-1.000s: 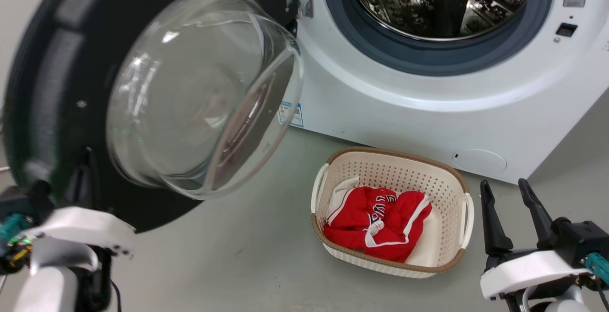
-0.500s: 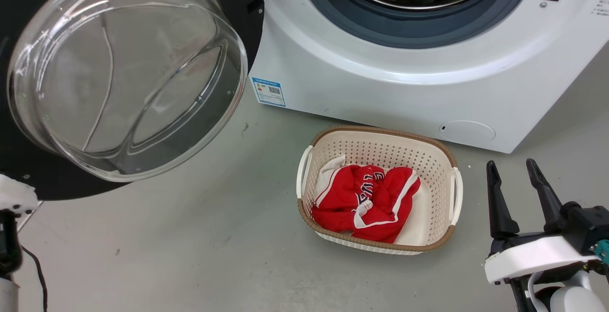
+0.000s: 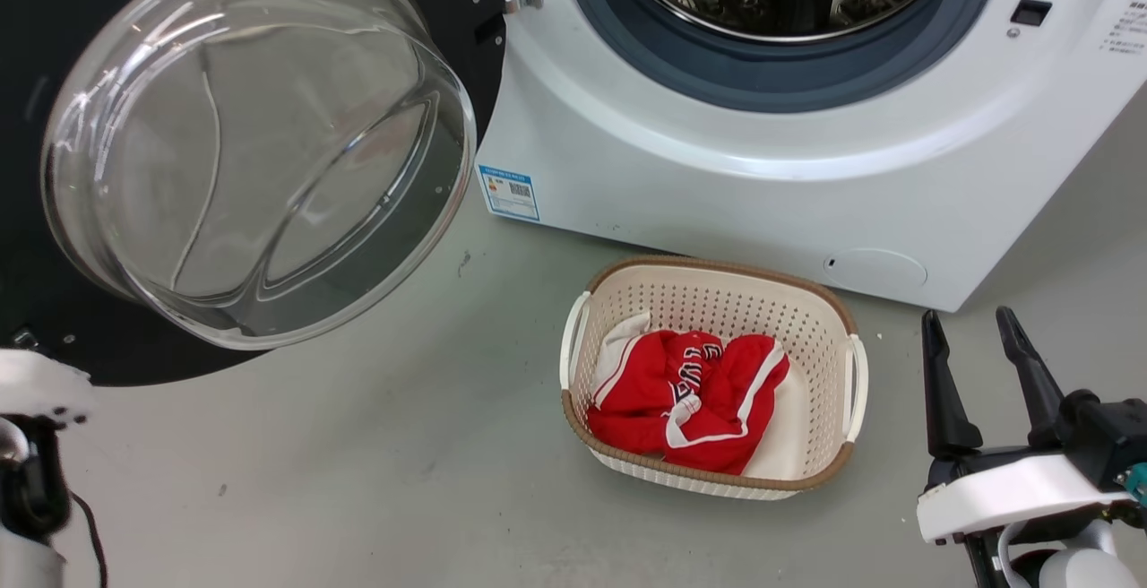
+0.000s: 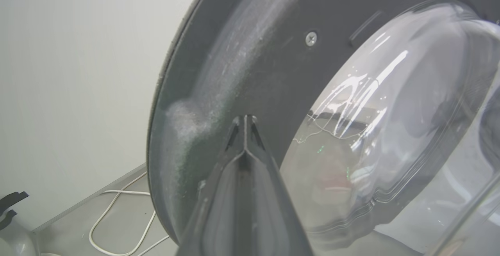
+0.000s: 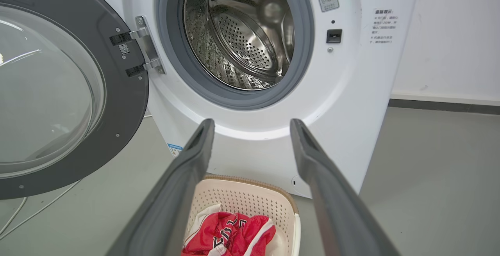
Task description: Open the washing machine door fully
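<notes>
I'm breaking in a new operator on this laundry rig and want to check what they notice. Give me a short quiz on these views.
1. True or false: the door is swung clear of the drum.
2. What lies in the basket? A) a red garment B) a blue towel C) nothing
3. Fill in: the right gripper has its fingers ___, holding nothing.

Key: 1 true; 2 A; 3 open.
</notes>
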Available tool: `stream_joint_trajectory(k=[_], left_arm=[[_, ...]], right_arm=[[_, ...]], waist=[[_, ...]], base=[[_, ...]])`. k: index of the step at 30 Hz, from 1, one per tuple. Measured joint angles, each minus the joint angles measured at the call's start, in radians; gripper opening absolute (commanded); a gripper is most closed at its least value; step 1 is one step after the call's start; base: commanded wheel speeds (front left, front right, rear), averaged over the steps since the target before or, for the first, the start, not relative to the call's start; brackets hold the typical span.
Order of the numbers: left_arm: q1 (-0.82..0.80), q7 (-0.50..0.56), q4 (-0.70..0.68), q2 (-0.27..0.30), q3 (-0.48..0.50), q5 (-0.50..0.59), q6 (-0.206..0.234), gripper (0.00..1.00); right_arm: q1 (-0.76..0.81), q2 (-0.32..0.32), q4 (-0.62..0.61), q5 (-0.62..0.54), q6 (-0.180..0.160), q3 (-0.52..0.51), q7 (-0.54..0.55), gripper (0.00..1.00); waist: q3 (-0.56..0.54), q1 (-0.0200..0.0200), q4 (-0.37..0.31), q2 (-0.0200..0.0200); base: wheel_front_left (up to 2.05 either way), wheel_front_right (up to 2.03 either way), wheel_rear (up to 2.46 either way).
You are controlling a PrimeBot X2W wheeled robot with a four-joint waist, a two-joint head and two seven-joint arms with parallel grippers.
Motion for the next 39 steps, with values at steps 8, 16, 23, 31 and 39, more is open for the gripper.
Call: stream_joint_trajectory(k=[8,16,23,31,39], left_arm=[[0.193,-0.004,-0.225,-0.109,0.012,0.064,0.028,0.0],[0.414,-0.006,-0.434,-0.245,0.002,0.114,0.038,1.0],[0.499,-0.006,-0.537,-0.322,-0.067,0.193,0.041,1.0],[0.499,-0.006,-0.555,-0.35,-0.131,0.237,0.013,1.0],[0.431,-0.006,-0.516,-0.356,-0.166,0.259,-0.027,1.0]], right_arm=[[0.028,0.0,0.018,0.018,0.0,0.008,-0.012,1.0],[0.053,0.0,0.032,0.027,0.0,0.024,-0.019,1.0],[0.069,0.0,0.032,0.028,0.0,0.031,-0.019,1.0],[0.069,0.0,0.017,0.023,0.0,0.03,-0.017,1.0],[0.062,0.0,-0.007,-0.006,0.0,0.021,0.002,1.0]], waist=[[-0.068,-0.0001,0.012,0.0],[-0.127,-0.0002,-0.009,0.0],[-0.148,-0.0002,-0.038,0.0],[-0.156,-0.0002,-0.088,0.0],[-0.151,-0.0002,-0.178,0.0]], base=[[0.0,0.0,0.0],[0.0,0.0,0.0],[0.0,0.0,0.0],[0.0,0.0,0.0],[0.0,0.0,0.0]])
